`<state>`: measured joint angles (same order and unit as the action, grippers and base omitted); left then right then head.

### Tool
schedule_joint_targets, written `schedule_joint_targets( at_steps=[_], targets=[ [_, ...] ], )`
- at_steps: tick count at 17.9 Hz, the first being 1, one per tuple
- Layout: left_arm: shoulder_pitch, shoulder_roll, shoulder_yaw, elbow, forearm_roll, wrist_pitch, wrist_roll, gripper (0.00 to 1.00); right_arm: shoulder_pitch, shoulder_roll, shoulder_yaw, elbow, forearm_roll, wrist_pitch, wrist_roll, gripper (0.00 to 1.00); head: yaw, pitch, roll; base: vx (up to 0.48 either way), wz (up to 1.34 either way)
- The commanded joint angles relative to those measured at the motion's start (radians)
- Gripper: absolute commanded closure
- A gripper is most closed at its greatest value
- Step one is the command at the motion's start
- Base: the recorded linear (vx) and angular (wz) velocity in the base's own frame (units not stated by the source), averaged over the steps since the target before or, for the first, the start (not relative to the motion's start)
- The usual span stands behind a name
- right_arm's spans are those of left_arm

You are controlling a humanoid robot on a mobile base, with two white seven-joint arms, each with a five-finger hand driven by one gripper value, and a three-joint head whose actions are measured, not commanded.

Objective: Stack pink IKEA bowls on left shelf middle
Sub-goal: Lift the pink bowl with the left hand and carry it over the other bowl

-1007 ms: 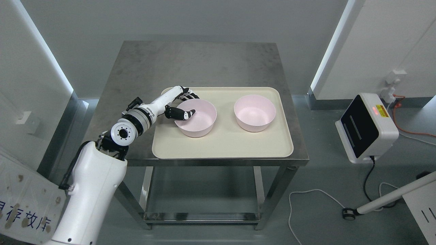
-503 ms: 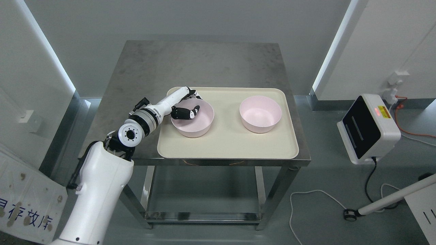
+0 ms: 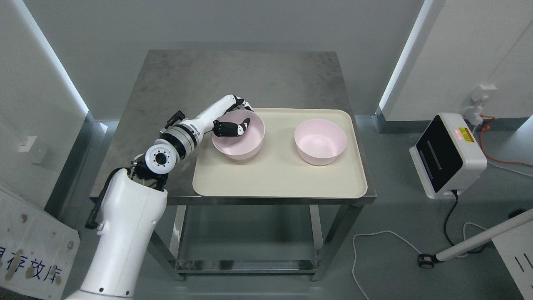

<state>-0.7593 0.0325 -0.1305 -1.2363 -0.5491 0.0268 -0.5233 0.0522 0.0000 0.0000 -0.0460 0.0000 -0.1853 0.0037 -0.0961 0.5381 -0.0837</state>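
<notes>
Head view: steel table (image 3: 233, 79) w/ cream tray (image 3: 279, 179) on top.
L hand (image 3: 231, 121): closed on rim of left pink bowl (image 3: 243, 143), thumb inside, fingers (image 3: 243, 104) behind; bowl at tray's 10 o'clock, tilted.
Second pink bowl (image 3: 320, 141): upright, tray's 2 o'clock, well apart.
R hand: out of view.

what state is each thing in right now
left hand: shut on the left bowl's rim, thumb inside
left bowl: gripped, upright, tilted slightly, over the tray
right bowl: upright, empty, untouched on the tray
tray: flat on the table
box on the floor: red light on
</notes>
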Motion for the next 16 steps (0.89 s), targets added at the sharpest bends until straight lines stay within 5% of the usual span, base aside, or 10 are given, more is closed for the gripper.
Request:
schedule_joint_targets(
  at_steps=[1,10,16],
  targets=[
    [-0.054,-0.015,-0.009,-0.104,0.009,0.001,-0.006,0.99,0.000,-0.017,-0.009,0.000,0.008,0.000,-0.001,0.00,0.0000,0.000,0.000,0.000,0.00],
    [-0.319,-0.015,-0.780,0.037,0.123,0.036,0.037,0.97,0.000,-0.017,-0.011,0.000,0.008,0.000,-0.001,0.00,0.0000,0.000,0.000,0.000,0.00],
    [-0.383,-0.015,-0.839,0.233,0.191,0.045,0.239,0.97,0.000,-0.017,-0.009,0.000,0.008,0.000,-0.001,0.00,0.0000,0.000,0.000,0.000,0.00]
  ],
)
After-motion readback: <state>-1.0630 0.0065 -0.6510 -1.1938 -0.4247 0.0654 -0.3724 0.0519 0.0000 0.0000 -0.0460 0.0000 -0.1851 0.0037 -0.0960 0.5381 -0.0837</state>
